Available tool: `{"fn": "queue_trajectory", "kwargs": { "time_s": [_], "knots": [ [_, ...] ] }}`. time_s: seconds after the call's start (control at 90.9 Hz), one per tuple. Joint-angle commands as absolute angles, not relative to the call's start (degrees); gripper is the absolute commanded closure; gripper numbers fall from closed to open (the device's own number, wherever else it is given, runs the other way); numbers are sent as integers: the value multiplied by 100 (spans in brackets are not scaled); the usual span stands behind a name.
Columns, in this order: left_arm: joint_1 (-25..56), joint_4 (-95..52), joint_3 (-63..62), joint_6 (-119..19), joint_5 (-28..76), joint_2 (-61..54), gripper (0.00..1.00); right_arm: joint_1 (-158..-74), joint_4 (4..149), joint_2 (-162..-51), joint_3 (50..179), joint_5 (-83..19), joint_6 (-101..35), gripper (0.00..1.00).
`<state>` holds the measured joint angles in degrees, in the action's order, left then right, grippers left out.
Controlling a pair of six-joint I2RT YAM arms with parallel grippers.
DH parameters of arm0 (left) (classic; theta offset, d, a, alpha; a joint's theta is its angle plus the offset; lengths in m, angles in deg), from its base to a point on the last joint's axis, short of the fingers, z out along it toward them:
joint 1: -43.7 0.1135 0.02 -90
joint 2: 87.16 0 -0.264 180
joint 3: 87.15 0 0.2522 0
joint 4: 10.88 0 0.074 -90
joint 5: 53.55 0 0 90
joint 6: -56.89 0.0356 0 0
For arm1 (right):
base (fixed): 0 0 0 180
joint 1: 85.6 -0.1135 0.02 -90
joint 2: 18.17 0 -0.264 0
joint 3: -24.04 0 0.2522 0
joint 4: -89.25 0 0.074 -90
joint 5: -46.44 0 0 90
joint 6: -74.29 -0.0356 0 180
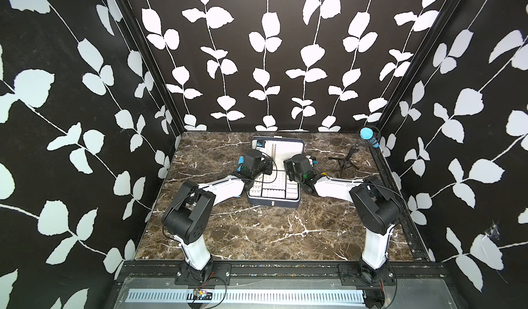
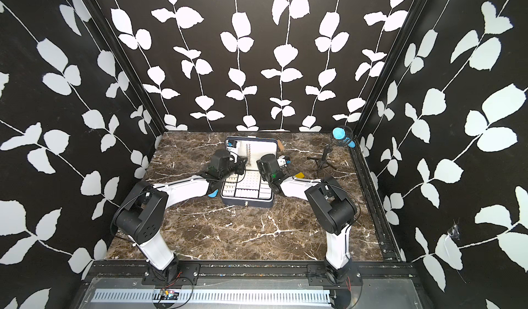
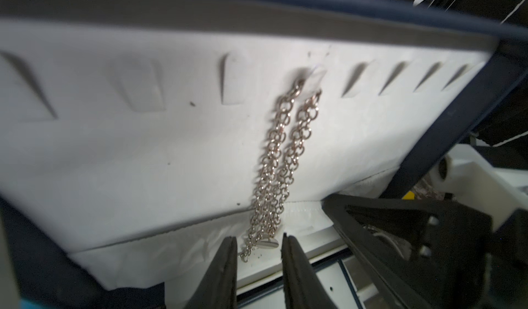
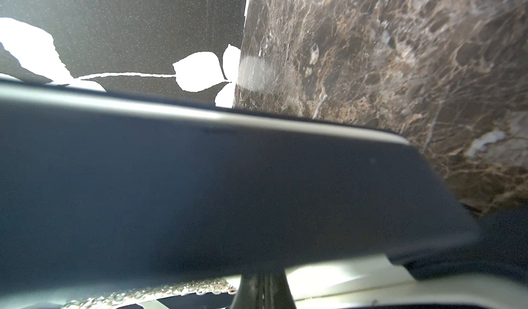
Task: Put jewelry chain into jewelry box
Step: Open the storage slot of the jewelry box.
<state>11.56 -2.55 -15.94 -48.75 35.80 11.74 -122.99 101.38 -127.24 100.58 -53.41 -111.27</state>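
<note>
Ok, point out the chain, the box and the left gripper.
chain (image 3: 268, 190), left wrist view, middle of the hanging strands.
box (image 1: 263, 202), a top view, navy front wall.
left gripper (image 3: 258, 236), left wrist view, between its fingertips.

Both top views look down from above the tabletop's (image 1: 257, 236) front edge, sharing everything; wrist cameras sit close to the jewelry box (image 3: 457, 116) lid.

shiny silvery metal chain (image 3: 273, 150) on matt white cloth-like lining (image 3: 143, 164); box (image 4: 200, 193) shell matt navy (smooth, leather-like); table (image 1: 257, 236) glossy brown marble.
</note>
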Motion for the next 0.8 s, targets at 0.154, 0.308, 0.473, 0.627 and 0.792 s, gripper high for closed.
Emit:
{"fn": "queue_trajectory", "kwargs": {
  "time_s": [0.154,0.308,0.473,0.627,0.792],
  "knots": [
    [1187,-445,-1274,-4913,3652,1331,70,-12321,10480,-12733,9995,-5150,-11086,100],
    [1188,-501,-1133,-4884,3654,1457,71,-12326,10501,-12696,9946,-5121,-11092,100],
    [1185,-556,-997,-4876,3645,1561,75,-12338,10511,-12697,9941,-5073,-11093,100],
    [1183,-613,-901,-4837,3671,1634,79,-12348,10528,-12686,9935,-5035,-11098,100],
    [1187,-578,-862,-4827,3672,1677,89,-12365,10539,-12669,9918,-4992,-11096,100]
  ]
}}
